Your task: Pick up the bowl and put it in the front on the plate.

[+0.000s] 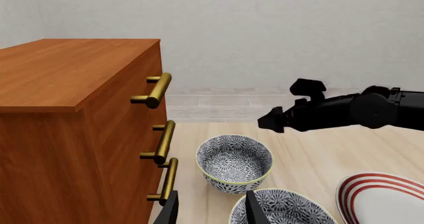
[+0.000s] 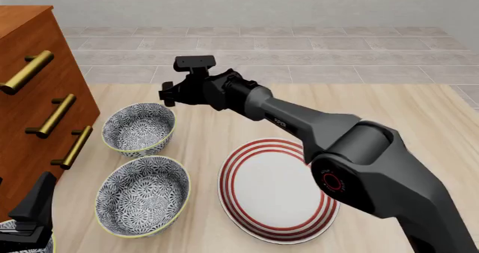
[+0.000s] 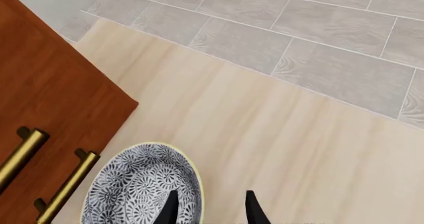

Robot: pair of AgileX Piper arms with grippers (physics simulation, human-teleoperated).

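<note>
Left wrist view: my left fingers (image 1: 210, 211) are sitting spread apart, low over the pale wooden surface (image 1: 318, 154). Just beyond them the bowl (image 1: 234, 162) is resting upright on the surface, blue-and-white flowered with a thin yellowish rim. A wooden dresser (image 1: 66, 134) with brass handles is standing on its left. A slightly wider bowl (image 1: 291, 209) of the same pattern is lying nearer, and the red-ringed plate (image 1: 384, 199) is showing at the right. My right arm (image 1: 351, 110) is reaching across above the bowl.

Front view: the bowl (image 2: 138, 128) is sitting at the far left, near the dresser (image 2: 30, 96). The wider bowl (image 2: 142, 196) is sitting nearer, close beside it. The plate (image 2: 277, 191) is lying flat to their right, apart from both. My right fingers (image 2: 166, 95) are hovering above the bowl's far right rim, not touching it. My left fingers (image 2: 36, 205) are hanging at the near left corner.

Right wrist view: my right fingers (image 3: 210, 211) are standing spread apart, looking down, with the right rim of the bowl (image 3: 132, 189) showing between them.
</note>
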